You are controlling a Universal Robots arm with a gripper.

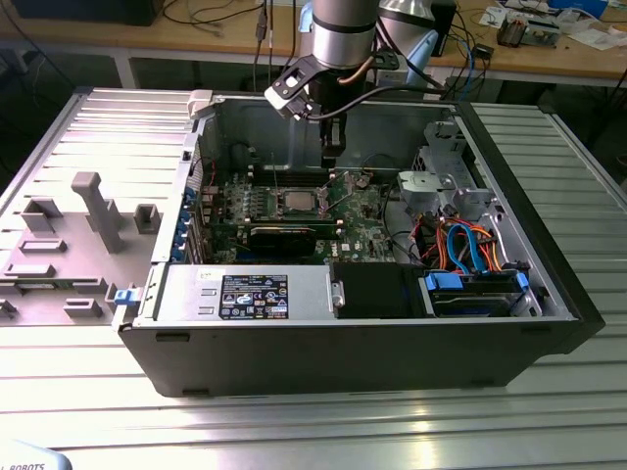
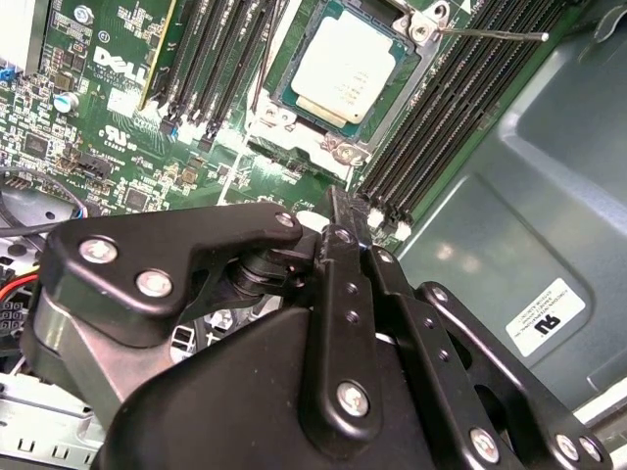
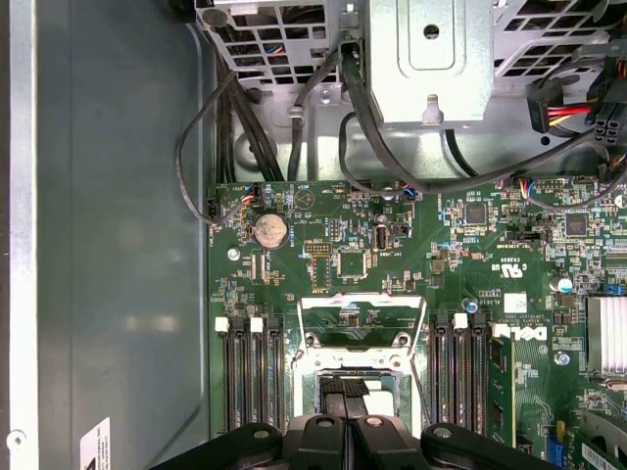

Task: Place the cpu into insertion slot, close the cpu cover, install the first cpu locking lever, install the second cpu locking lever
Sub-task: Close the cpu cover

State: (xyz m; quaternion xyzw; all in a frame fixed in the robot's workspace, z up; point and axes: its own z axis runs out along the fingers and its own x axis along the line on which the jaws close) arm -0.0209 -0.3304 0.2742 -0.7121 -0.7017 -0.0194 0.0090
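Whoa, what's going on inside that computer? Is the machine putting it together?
A robot arm is reaching down into an open computer case. Its end effector is shut and hangs just above the insertion slot on the green circuit board. The cpu already sits in the slot, and the cpu cover looks flipped open, not yet closed.
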